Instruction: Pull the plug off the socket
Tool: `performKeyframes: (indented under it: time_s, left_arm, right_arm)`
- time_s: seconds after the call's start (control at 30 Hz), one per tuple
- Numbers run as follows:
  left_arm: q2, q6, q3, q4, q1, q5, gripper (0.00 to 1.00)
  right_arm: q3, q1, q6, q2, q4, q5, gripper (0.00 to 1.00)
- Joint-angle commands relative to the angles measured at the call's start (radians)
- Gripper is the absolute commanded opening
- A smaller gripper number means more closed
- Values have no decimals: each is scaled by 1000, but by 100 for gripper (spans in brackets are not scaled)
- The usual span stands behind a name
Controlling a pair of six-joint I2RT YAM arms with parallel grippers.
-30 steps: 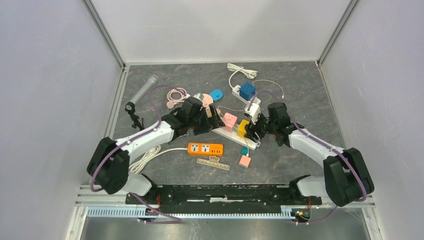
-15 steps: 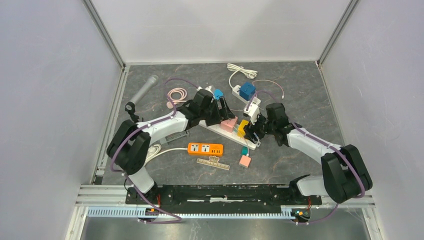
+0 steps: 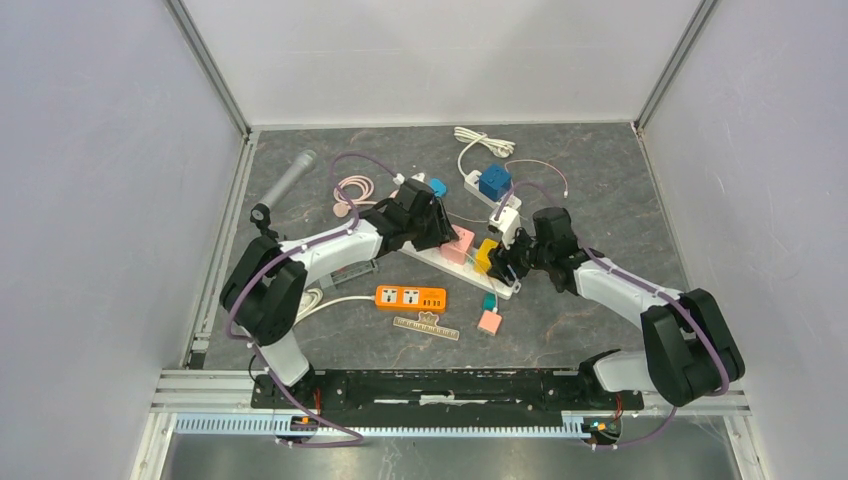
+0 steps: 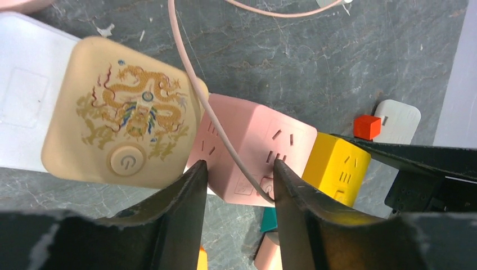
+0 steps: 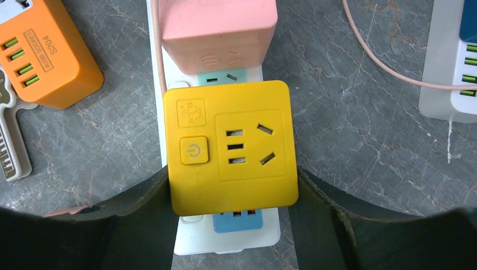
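A white socket strip (image 3: 424, 256) lies diagonally mid-table, carrying a beige dragon-print cube (image 4: 121, 118), a pink cube plug (image 3: 460, 243) and a yellow cube plug (image 3: 486, 254). My right gripper (image 5: 232, 180) is shut on the yellow cube plug (image 5: 230, 152), a finger pressed on each side, with the strip (image 5: 197, 236) beneath. My left gripper (image 4: 239, 169) hovers over the near edge of the pink cube (image 4: 247, 140). Its jaws are narrowed but apart, with a thin pink cable (image 4: 191, 73) running between them. In the top view it is my left gripper (image 3: 440, 232) beside the pink cube.
An orange power strip (image 3: 411, 297), a ruler (image 3: 425, 327) and small pink (image 3: 489, 321) and teal (image 3: 489, 301) adapters lie in front. Behind are a blue cube (image 3: 493, 181) on another white strip, a coiled pink cable (image 3: 352, 190) and a microphone (image 3: 288, 182).
My left arm swung right and back to the strip, and its jaws narrowed over the pink cube. The right gripper kept its hold on the yellow plug.
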Motion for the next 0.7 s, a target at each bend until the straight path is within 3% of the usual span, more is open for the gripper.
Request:
performKeyframes:
  time_s: [0.0, 0.2, 0.33, 0.67]
  left_arm:
    - [97, 106, -1, -191, -21, -139, 49]
    - [102, 155, -17, -217, -43, -183, 43]
    - [108, 194, -38, -219, -47, -159, 42]
    - [84, 304, -118, -189, -50, -149, 42]
  right_arm:
    - [-32, 2, 30, -12, 204, -3, 55]
    - [-24, 4, 20, 16, 218, -16, 31]
    - [6, 4, 36, 24, 204, -27, 1]
    - [66, -11, 252, 24, 251, -91, 0]
